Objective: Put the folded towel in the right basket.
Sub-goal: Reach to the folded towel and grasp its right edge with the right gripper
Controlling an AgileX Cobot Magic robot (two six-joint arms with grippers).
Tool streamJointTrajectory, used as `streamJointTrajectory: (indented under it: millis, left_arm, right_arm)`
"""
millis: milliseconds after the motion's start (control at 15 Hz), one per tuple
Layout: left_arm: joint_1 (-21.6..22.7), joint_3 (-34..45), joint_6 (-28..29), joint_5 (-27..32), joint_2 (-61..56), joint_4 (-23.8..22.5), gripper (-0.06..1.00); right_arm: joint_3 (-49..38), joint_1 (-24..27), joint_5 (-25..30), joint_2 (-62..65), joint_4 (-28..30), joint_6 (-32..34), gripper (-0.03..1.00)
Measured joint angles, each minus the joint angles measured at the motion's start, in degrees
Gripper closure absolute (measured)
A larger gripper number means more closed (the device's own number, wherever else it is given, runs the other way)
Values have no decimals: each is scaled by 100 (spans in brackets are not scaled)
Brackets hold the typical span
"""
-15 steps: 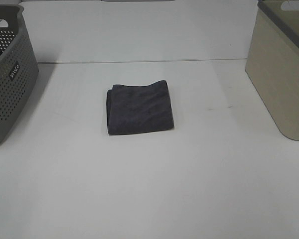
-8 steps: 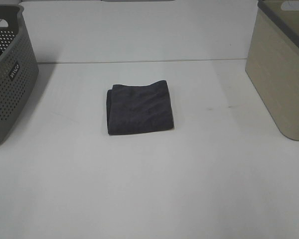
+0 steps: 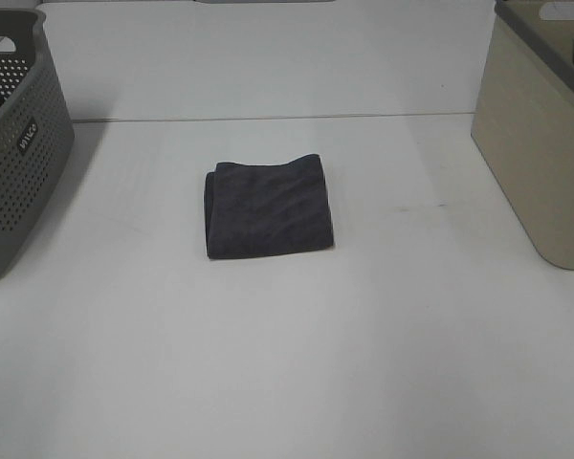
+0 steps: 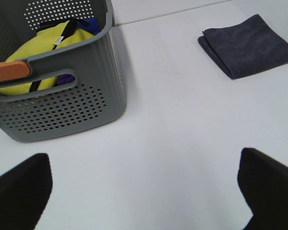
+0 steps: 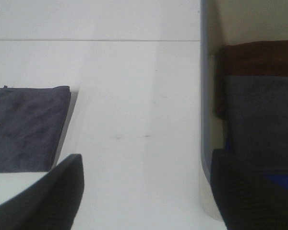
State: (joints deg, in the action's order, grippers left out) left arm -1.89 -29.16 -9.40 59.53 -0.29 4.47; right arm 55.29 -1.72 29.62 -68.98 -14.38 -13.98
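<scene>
The folded dark grey towel (image 3: 268,208) lies flat on the white table, midway between the two baskets. It also shows in the left wrist view (image 4: 249,45) and the right wrist view (image 5: 26,127). The right basket (image 3: 531,143) is beige with a grey rim; the right wrist view shows its wall (image 5: 206,96) and folded brown and grey cloths (image 5: 259,110) inside. My left gripper (image 4: 144,191) is open and empty, beside the left basket and far from the towel. My right gripper (image 5: 146,191) is open and empty, above the table by the right basket's edge. Only the tip of my right gripper shows in the exterior view, at the upper right edge.
A grey perforated basket (image 3: 19,143) stands at the far left; the left wrist view shows it (image 4: 62,105) holding yellow, blue and purple cloth (image 4: 43,43). The white table (image 3: 287,363) reaches to a back wall.
</scene>
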Motion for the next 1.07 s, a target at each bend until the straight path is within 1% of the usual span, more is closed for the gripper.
streamJointTrajectory:
  millis: [133,200,267,333,400,533,600,667,1067]
  left_arm:
    - [0,0,0,0,0,0,-4]
    - [0,0,0,0,0,0,-4]
    - [0,0,0,0,0,0,-4]
    - [0,0,0,0,0,0,-4]
    - [0,0,0,0,0,0,-4]
    - [0,0,0,0,0,0,-4]
    - [0,0,0,0,0,0,-4]
    - [0,0,0,0,0,0,-4]
    - [0,0,0,0,0,0,-4]
  right_arm:
    - [642,-264,286,-630,-86,-264,28]
    - [819,-361,304,-796,-92,-281,28]
    - [1163,-567,315,-1140,-103,-286,28]
    - [1461,-791,332,-1461,-138,-286,28]
    - [1902,-1129,481,-1994,-183,-264,28]
    - [2498,-1404,848,-2716,-298,-11,28]
    - [2653,-1450,963,-2905,-338,74,28]
    - [2928,-1495,1192,-3237,-413,189,28]
    - [4423,-1501,2510,-5283,-1243,321,28]
